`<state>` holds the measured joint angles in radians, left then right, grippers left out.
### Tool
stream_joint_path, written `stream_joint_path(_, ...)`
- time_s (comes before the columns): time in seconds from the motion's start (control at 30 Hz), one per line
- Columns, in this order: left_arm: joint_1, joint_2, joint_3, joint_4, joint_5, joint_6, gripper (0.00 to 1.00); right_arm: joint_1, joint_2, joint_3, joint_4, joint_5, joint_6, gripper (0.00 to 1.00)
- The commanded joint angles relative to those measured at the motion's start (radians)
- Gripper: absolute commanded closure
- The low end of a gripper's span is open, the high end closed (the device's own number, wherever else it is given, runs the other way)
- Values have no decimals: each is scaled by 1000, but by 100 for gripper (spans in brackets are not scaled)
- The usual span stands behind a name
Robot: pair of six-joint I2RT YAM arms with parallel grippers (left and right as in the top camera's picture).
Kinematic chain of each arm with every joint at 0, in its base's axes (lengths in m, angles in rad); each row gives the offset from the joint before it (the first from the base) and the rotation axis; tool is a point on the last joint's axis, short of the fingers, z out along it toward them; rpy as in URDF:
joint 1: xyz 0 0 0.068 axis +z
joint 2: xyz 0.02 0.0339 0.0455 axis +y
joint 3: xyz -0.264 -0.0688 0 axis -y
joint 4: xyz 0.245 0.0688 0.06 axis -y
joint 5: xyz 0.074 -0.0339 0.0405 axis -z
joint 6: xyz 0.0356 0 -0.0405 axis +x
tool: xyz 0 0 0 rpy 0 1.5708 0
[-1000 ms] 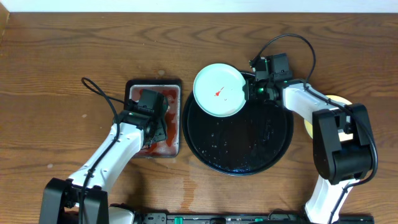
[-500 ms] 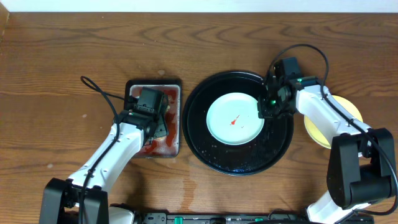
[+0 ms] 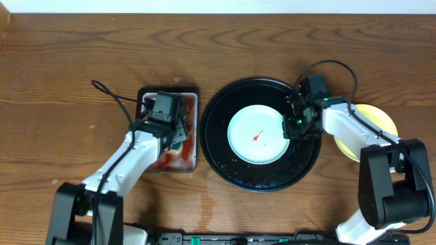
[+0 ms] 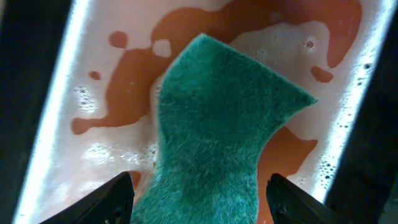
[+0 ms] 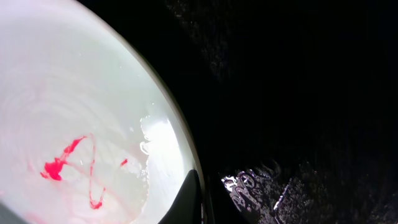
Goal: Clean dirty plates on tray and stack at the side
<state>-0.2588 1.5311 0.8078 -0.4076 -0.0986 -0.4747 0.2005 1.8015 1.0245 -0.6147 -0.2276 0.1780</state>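
A pale aqua plate (image 3: 255, 136) with a red smear lies flat in the middle of the black tray (image 3: 225, 160). My right gripper (image 3: 291, 124) is at the plate's right rim. In the right wrist view one finger (image 5: 194, 186) lies over the rim of the plate (image 5: 74, 112); the other finger is hidden. The wet tray (image 5: 298, 93) is beside it. A yellow plate (image 3: 381, 122) lies right of the tray, partly behind my right arm. A second aqua plate is not in view. My left gripper (image 3: 170, 129) is open over a green sponge (image 4: 217, 112).
The small rectangular sponge tray (image 3: 150, 102) stands left of the black tray and holds red-stained soapy water (image 4: 93, 74). Cables loop off both arms. The black tray's bottom carries water drops.
My right gripper carried the aqua plate from the tray's back left down flat onto the tray's middle. My left gripper shifted slightly back over the sponge tray; the green sponge now shows.
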Motion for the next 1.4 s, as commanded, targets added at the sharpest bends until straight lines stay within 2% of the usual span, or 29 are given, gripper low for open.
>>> stream_joint_path(0.0,0,37,-4,14,20,3,33,6,3,-19,11,14,-3,99)
stream_joint_path(0.1,0,63,-4,26,20,3,38,6,3,-19,18,14,-3,99)
stream_joint_path(0.27,0,106,-4,28,20,2,55,6,3,-19,21,14,-3,99)
stream_joint_path(0.37,0,135,-4,28,19,6,80,6,3,-19,21,14,-3,99)
stream_joint_path(0.4,0,136,-4,28,19,9,91,6,3,-19,21,14,-3,99)
stream_joint_path(0.57,0,99,-2,26,19,60,93,6,3,-19,21,14,-4,99)
stream_joint_path(0.7,0,4,-2,9,20,78,93,6,3,-19,21,14,-11,99)
stream_joint_path(0.73,0,-13,-2,5,20,78,89,6,3,-19,21,14,-11,99)
stream_joint_path(0.77,0,-29,-2,-3,20,78,67,6,3,-19,21,14,-11,99)
stream_joint_path(0.8,0,-43,-2,-10,20,78,51,6,3,-19,21,14,-11,99)
stream_joint_path(0.83,0,-48,-2,-13,20,78,40,6,3,-19,21,14,-11,99)
stream_joint_path(0.87,0,-50,-2,-15,20,78,36,6,3,-19,21,14,-11,99)
stream_joint_path(1.37,0,45,-5,25,20,69,36,11,3,-19,21,14,-11,99)
